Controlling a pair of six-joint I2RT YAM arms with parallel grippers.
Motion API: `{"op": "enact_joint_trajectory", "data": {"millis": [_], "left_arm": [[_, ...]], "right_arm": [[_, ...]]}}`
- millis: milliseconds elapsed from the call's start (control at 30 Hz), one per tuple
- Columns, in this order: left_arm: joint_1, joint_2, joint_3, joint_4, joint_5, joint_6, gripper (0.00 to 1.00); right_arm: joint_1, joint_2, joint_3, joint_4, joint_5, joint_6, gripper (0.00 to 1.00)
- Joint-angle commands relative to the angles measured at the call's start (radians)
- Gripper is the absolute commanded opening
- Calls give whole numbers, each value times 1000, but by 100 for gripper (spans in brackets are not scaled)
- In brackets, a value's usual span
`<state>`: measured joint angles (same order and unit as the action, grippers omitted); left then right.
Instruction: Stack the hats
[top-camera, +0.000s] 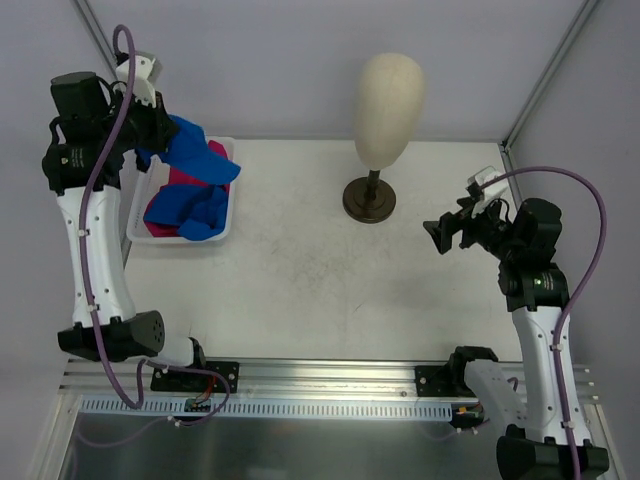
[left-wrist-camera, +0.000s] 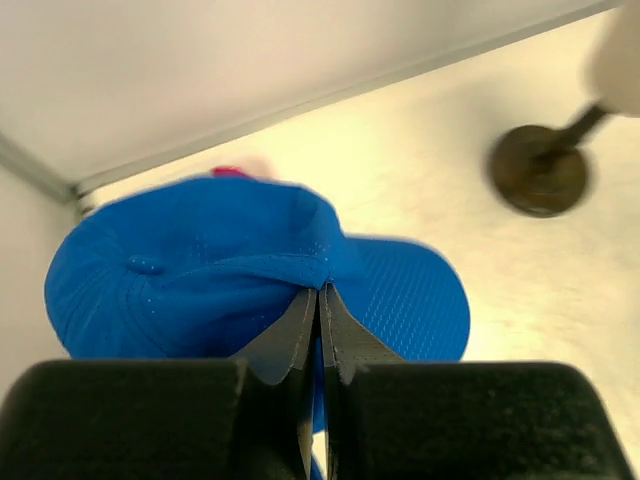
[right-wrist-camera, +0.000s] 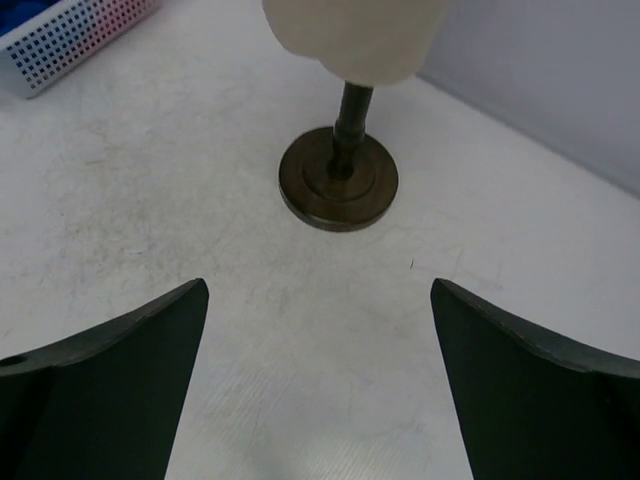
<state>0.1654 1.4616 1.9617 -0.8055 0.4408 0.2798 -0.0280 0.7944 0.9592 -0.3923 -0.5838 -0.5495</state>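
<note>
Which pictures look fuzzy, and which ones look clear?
Left wrist view: the stand base is blurry, while the blue hat by the left tool is sharper, its weave showing. Right wrist view: the stand base is crisp, the cream head slightly softer. Top external view: even light, only faint shadows.

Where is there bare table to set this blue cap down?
Free: the table between the basket and the mannequin stand, down to the near edge. Also bare between that stand and the open right gripper. Crowded: the basket, pink fabric inside, below the left gripper clamping the blue cap.
</note>
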Motion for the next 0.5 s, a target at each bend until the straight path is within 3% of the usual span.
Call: {"op": "enact_joint_trajectory", "data": {"millis": [0, 33, 200, 267, 367, 467], "left_arm": [[5, -32, 14, 3, 280, -178, 0], [5, -43, 16, 3, 362, -212, 0], [3, -58, 3, 52, 506, -463, 0], [3, -95, -52, 125, 541, -517, 0], [0, -109, -118, 195, 631, -623, 0], [-1, -104, -161, 287, 731, -726, 0]], "right_arm": [[62, -40, 23, 214, -67, -35, 99], [94, -44, 15, 296, -73, -35, 100], [239, -61, -28, 557, -70, 23, 100], [370, -67, -74, 616, -25, 7, 99], [591, -61, -163, 714, 113, -163, 99], [735, -5, -226, 811, 171, -308, 99]]}}
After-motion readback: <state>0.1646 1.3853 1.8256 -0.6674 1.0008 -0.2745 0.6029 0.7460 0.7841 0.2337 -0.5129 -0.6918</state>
